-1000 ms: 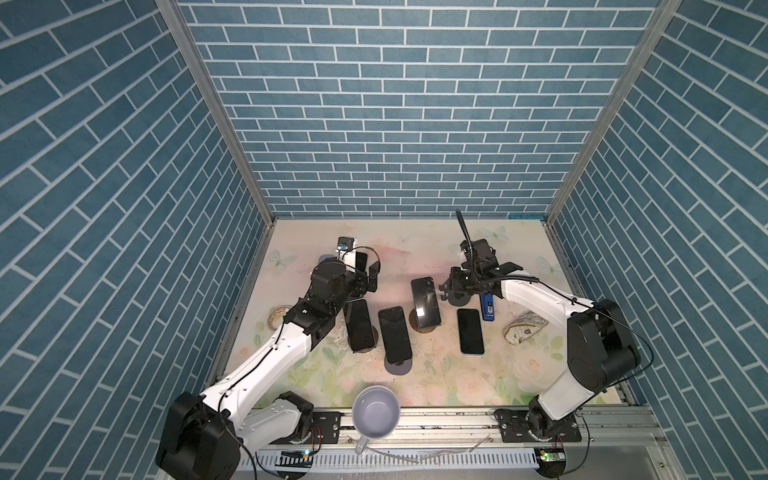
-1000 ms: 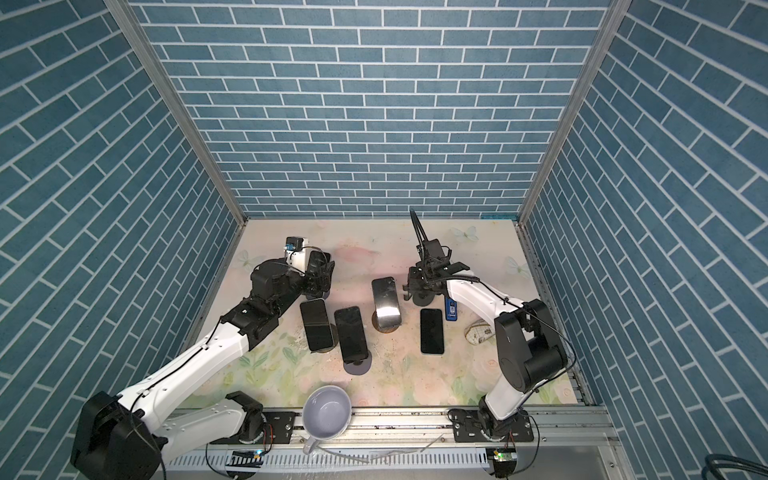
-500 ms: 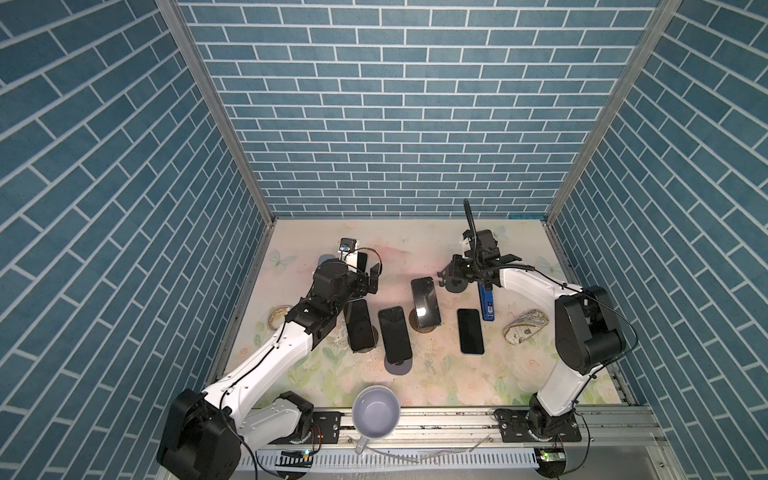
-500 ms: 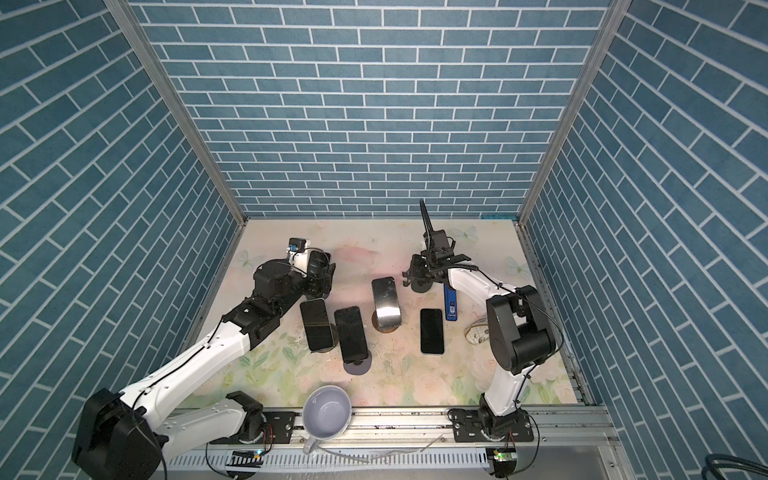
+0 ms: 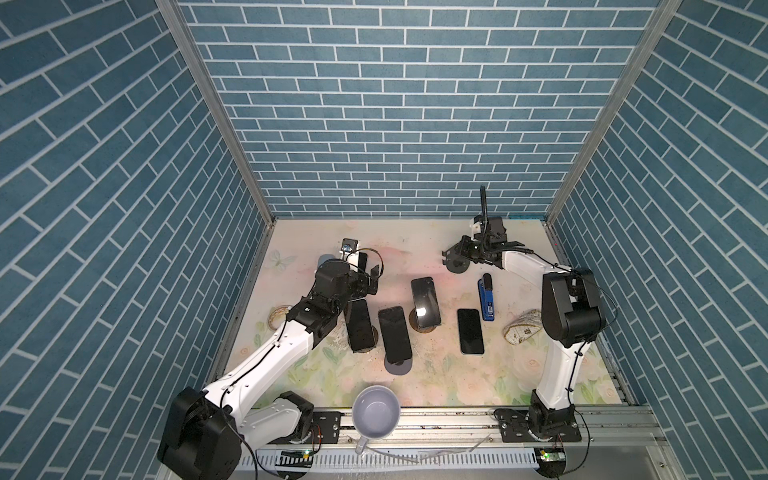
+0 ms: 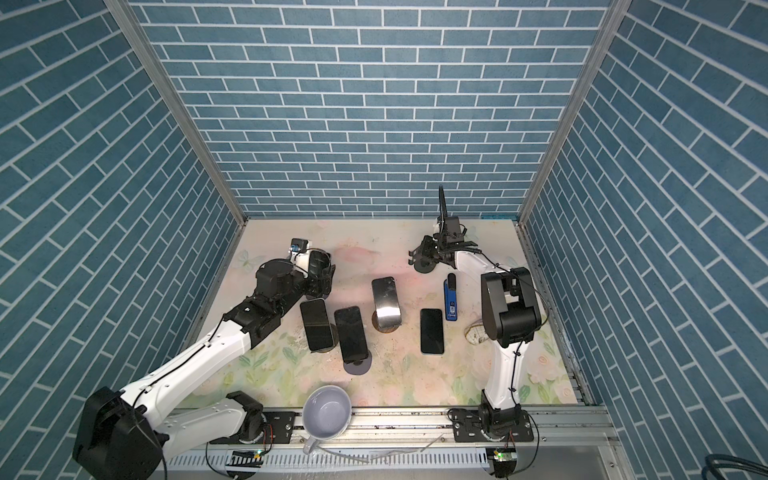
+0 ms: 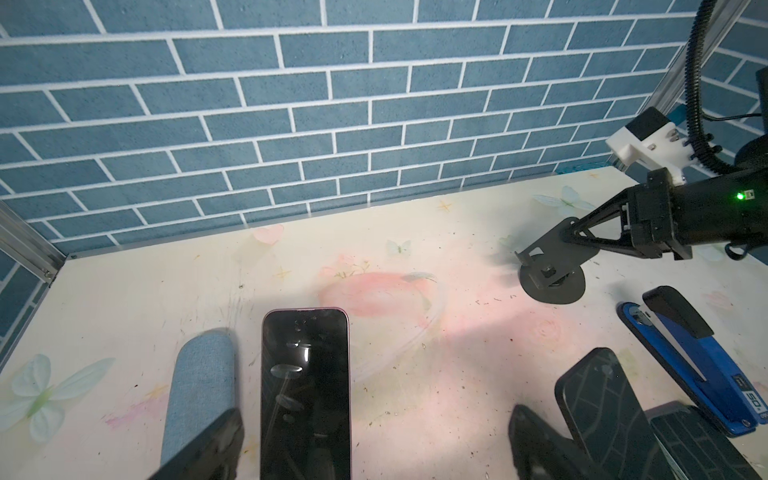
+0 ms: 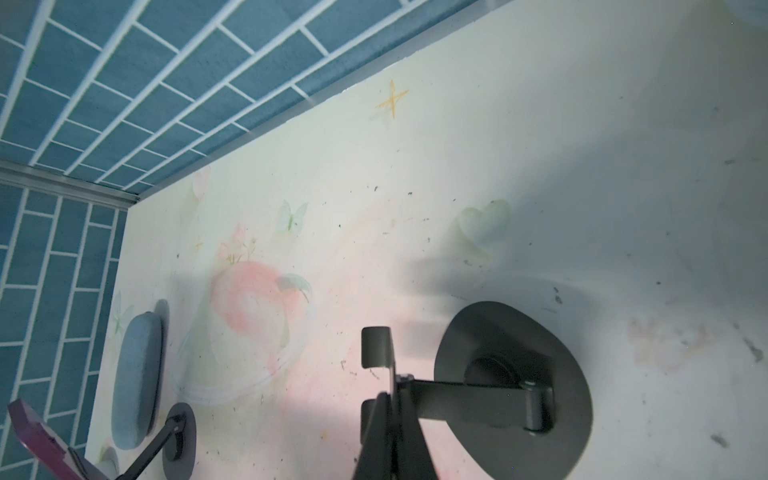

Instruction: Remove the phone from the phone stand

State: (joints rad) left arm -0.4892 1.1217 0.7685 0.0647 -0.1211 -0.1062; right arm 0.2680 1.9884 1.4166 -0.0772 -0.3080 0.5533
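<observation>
Purple-edged phone sits propped on its black stand at the left rear of the mat, just beside a denim-blue glasses case; not lifted yet. Left gripper is spread wide and empty. The phone's near end lies in the gap between the fingers but looks off-centre, closer to the case-side finger. Judgement: step in hand is setting down the empty stand with the right gripper, while the left waits. To grasp the phone well, shift sideways so the phone sits mid-gap, pinch the long edges rather than the glass, and close gently. Then draw up and back along the cradle's tilt so the bottom lip clears; a straight sideways pull would likely drag or tip the light stand. Watch the case, it's near enough to get nudged. Right gripper is clamped tight on the cradle plate of an empty stand at the right rear. Cannot tell if its base is on the mat or just above it; either way it's well apart from the left arm's work. Mid-mat: three more phones leaning on stands, a flat phone, and a blue stapler just beside it. Pale mug at the front rail.
</observation>
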